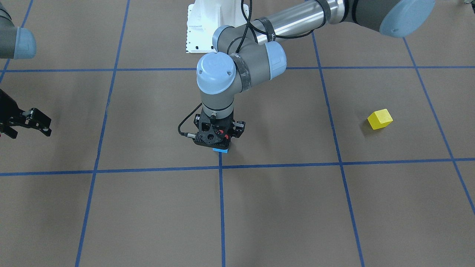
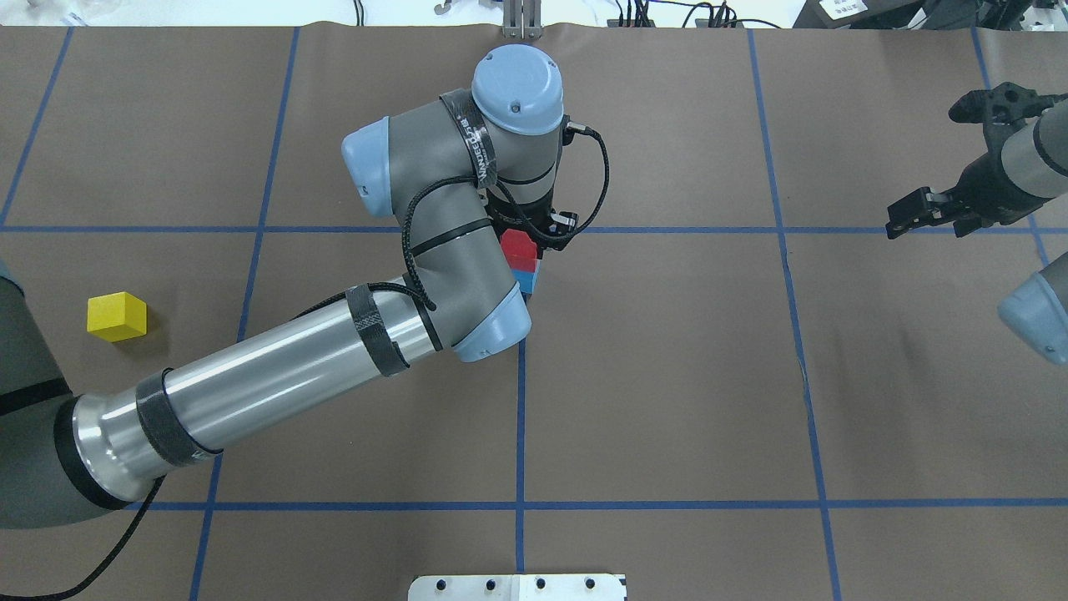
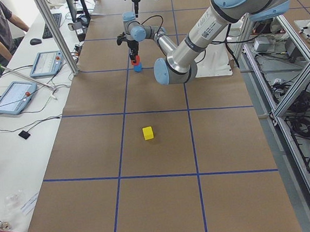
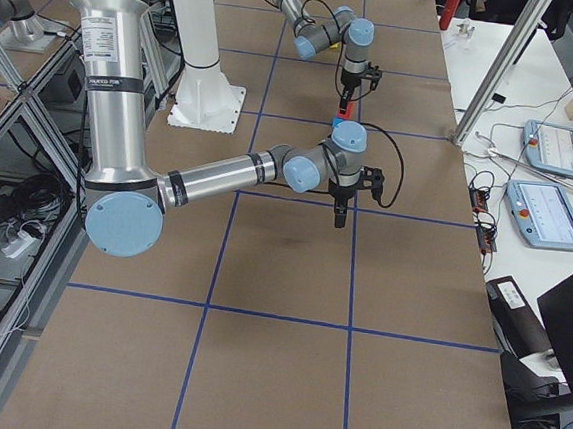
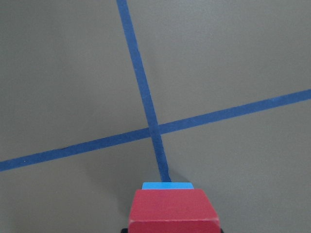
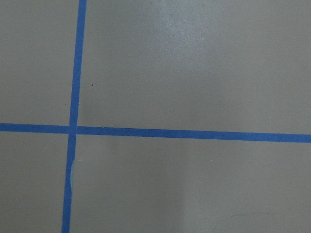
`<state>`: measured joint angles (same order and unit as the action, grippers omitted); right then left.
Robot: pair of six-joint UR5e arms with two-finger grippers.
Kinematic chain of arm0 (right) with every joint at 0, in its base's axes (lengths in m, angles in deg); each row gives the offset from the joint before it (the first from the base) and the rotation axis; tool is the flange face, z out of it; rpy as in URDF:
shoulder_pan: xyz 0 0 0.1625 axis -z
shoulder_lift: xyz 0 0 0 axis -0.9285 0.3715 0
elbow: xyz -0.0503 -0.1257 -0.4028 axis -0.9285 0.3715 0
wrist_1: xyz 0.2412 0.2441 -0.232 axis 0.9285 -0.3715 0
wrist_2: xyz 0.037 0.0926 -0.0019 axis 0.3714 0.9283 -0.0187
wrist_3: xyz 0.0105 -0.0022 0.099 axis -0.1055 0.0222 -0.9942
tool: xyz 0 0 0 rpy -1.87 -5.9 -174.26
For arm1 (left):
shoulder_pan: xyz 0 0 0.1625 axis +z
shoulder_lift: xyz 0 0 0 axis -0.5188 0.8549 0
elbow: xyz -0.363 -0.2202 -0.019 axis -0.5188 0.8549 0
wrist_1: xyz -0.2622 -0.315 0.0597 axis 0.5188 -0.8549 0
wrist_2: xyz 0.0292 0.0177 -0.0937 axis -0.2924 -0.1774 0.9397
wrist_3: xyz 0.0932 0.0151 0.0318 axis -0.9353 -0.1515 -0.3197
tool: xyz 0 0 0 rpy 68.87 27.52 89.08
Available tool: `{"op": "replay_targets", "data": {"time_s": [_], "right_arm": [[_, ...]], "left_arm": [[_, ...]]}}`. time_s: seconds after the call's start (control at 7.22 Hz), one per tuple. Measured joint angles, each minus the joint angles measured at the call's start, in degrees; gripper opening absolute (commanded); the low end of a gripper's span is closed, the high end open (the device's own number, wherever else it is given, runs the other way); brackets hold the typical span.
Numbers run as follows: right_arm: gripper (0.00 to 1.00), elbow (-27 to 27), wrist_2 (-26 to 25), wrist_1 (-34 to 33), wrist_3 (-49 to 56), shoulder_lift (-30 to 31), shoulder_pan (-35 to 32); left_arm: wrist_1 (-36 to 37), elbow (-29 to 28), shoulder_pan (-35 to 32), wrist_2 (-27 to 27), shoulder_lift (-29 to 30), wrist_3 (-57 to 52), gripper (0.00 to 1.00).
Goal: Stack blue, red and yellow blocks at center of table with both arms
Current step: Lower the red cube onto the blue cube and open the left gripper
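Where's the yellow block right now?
In the overhead view the yellow block sits alone on the robot's left side of the table, well away from the red block stacked on the blue block at centre.

Lit brightly and evenly from overhead. Throws only soft, pale shadows on the bench (image 1: 282, 207): a short one hugging the yellow block (image 1: 380, 119), a wider smudge beneath the left arm (image 2: 275, 376). Glints in streaks along that arm's metal tube. Shines faintly off the paper in the right wrist view. Blurs slightly at the red block (image 5: 172, 211), close to the left wrist lens.
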<state>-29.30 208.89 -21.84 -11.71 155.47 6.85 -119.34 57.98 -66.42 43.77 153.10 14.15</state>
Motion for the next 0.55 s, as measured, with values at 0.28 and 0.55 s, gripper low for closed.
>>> {"op": "replay_targets", "data": {"time_s": [0.28,0.55], "right_arm": [[1.00,0.0,0.0,0.0,-0.1,0.0,0.0],[1.00,0.0,0.0,0.0,-0.1,0.0,0.1]], "left_arm": [[0.1,0.1,0.1,0.0,-0.1,0.1,0.00],[0.1,0.2,0.1,0.0,-0.4,0.1,0.26]]}}
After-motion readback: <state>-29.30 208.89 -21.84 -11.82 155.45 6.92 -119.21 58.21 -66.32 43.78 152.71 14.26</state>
